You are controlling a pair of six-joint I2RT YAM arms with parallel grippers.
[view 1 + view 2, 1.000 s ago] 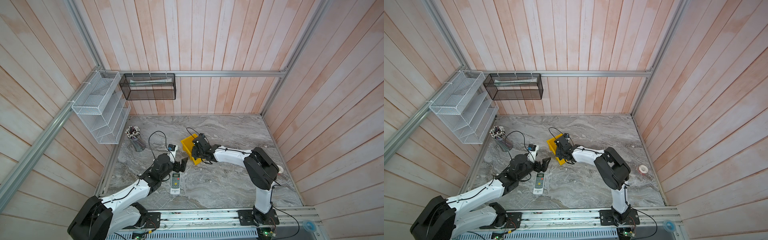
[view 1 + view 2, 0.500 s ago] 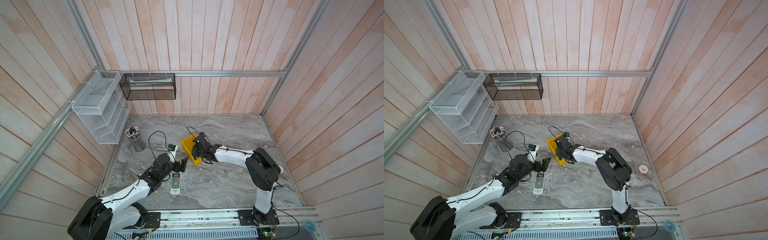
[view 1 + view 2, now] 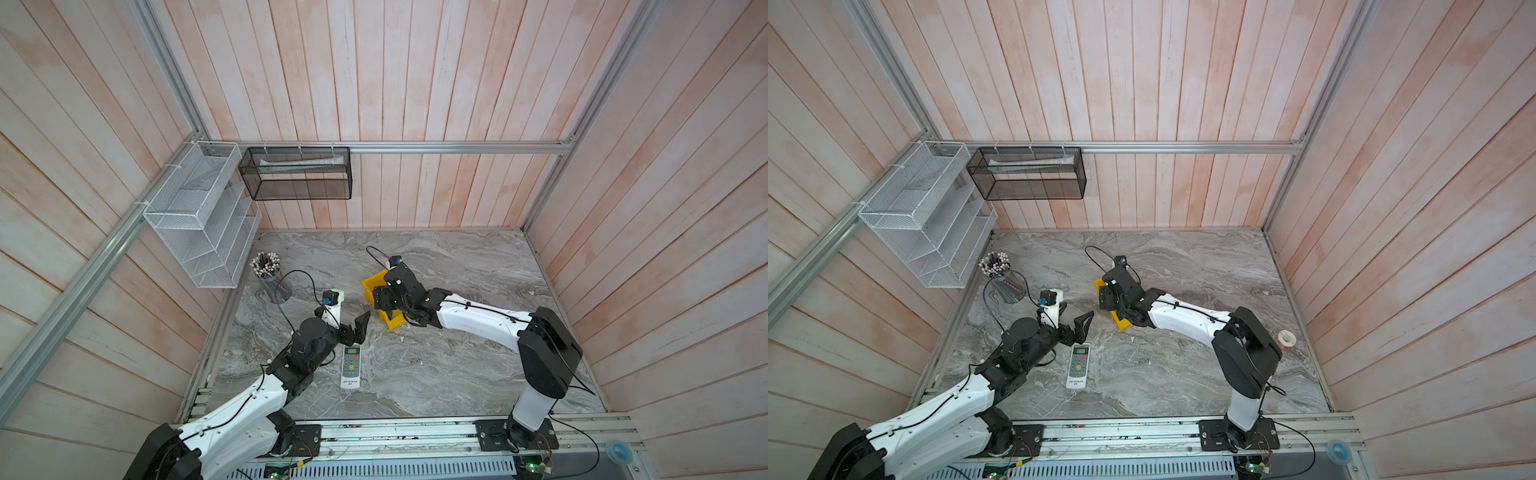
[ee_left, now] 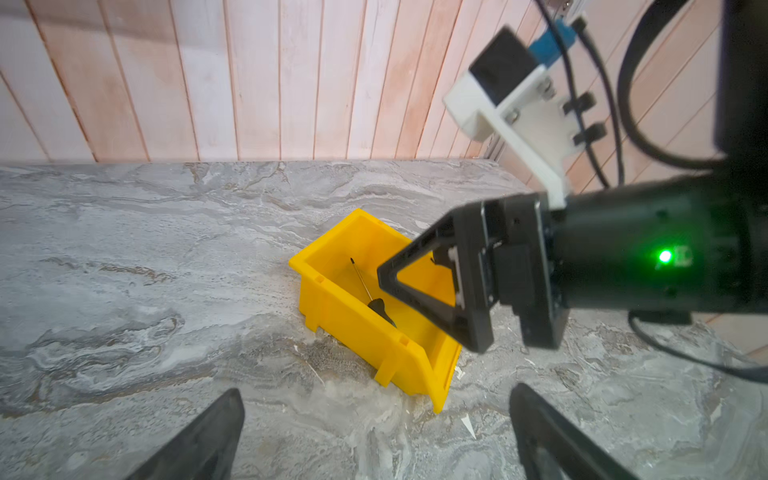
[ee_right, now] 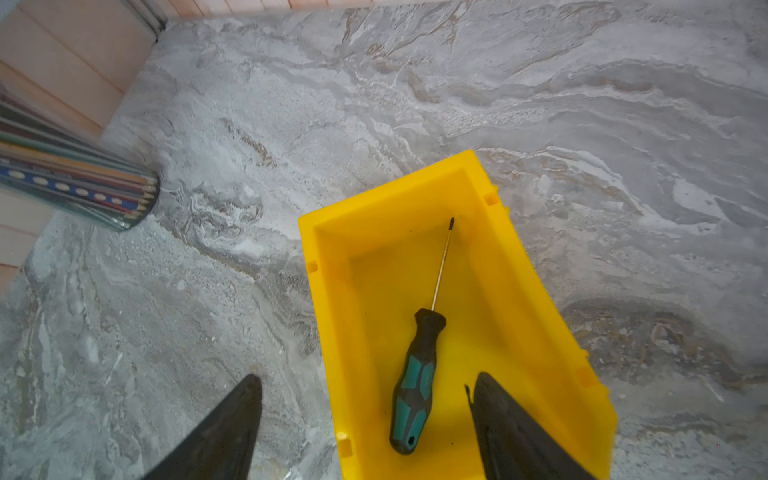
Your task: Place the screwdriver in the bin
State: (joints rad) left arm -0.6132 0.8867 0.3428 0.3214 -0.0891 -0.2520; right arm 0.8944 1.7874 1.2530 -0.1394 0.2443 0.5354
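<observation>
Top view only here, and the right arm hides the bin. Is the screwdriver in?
Observer: Yes. The right wrist view shows the screwdriver lying flat on the floor of the bin.
Operator: Is the right gripper holding it?
Observer: No. The right gripper is open, and its fingers are clear of the screwdriver.
</observation>
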